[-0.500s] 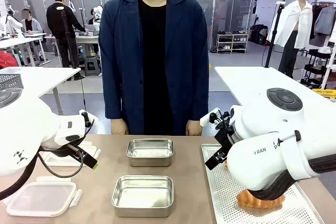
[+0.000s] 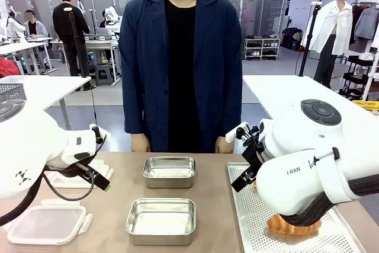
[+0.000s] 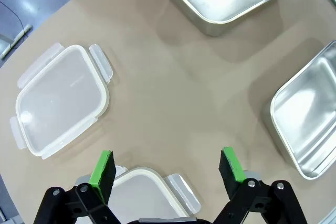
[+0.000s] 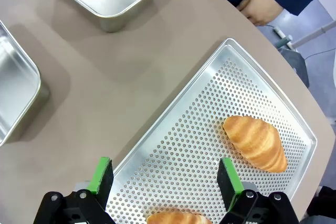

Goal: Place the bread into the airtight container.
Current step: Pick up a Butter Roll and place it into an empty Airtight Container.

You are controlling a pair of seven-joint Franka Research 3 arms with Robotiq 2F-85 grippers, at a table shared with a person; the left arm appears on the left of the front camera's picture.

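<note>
Bread (image 4: 255,142) sits on the tray (image 4: 178,150) under my right tool (image 4: 166,174), spread wide and empty, as is my left tool (image 3: 168,165).

Bread (image 4: 255,141) on tray (image 4: 194,135), right of containers (image 2: 161,220)
</note>
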